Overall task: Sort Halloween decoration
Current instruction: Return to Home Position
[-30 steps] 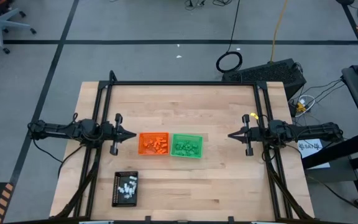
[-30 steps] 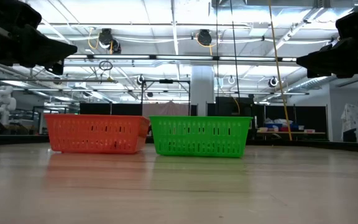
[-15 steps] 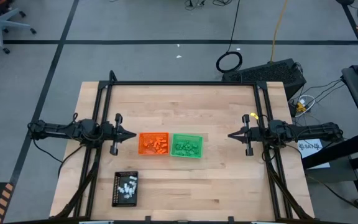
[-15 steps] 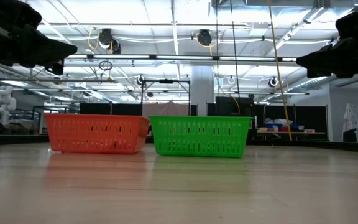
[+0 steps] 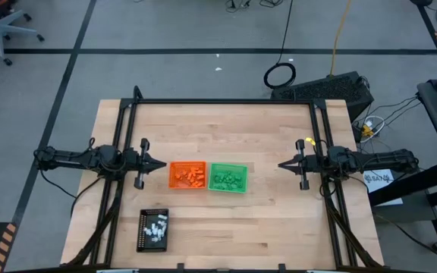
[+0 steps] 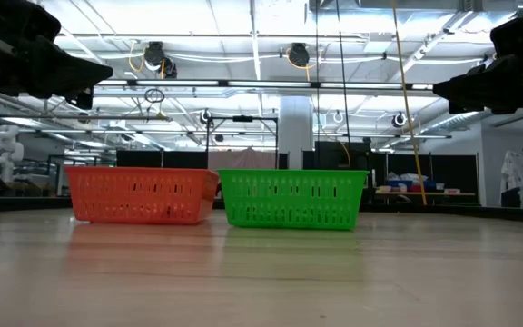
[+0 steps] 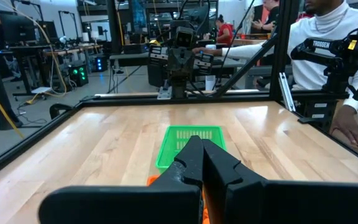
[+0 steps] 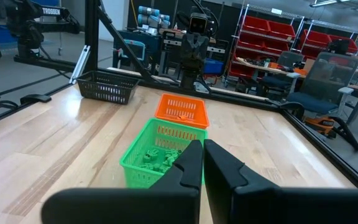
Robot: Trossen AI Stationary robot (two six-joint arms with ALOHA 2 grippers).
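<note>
Wood table (image 5: 218, 129): trinkets (image 5: 189, 177) inside trays (image 5: 171, 176); left pincer (image 5: 161, 164), right pincer (image 5: 281, 164) both closed, empty, well apart.

Bright, even overhead lighting; ceiling lamps (image 6: 254, 36) glare in low view, shadows faint.

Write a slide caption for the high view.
Left gripper and right gripper wait apart; orange tray, green tray, black tray hold trinkets.

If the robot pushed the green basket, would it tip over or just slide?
Probably slide: the green basket is low and wide, sitting flat on the wooden table. It likely feels light, since its walls are slotted plastic and hold only tiny green trinkets. The orange basket stands close beside it, so a sideways push might bump that.
</note>
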